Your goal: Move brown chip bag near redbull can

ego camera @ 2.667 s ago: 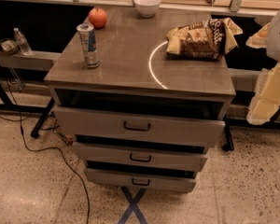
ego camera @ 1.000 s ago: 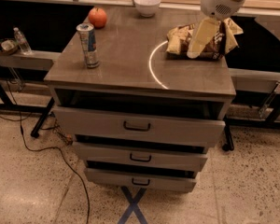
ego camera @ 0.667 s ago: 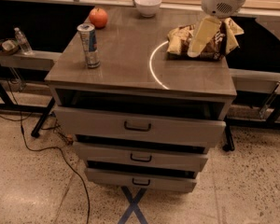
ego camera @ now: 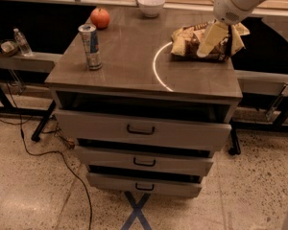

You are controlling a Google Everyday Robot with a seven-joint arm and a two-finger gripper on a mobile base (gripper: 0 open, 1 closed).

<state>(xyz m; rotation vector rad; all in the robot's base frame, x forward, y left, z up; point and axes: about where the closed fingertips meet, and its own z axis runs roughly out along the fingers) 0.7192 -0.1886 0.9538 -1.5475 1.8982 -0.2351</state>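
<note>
White rounded arm [ego camera: 237, 1], pale cream tapered jaws beneath it, upper right of view

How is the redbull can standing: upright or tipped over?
Upright: the redbull can stands on its base on the drawer cabinet, left side, silver top upward. The gripper is over the brown chip bag.

Grey-brown wooden top [ego camera: 127, 56] of drawer cabinet, centre of frame.
- redbull can [ego camera: 90, 47]: upright, left side of top, near front edge.
- Red apple [ego camera: 100, 18]: upper left of top, behind can, apart from it.
- White bowl [ego camera: 150, 5]: back edge, centre.
- brown chip bag [ego camera: 186, 41]: upper right of top, well apart from can.
- Thin bright arc [ego camera: 155, 66] on surface, just left of bag.
- gripper [ego camera: 205, 50]: upper right of frame, over bag's middle.
</note>
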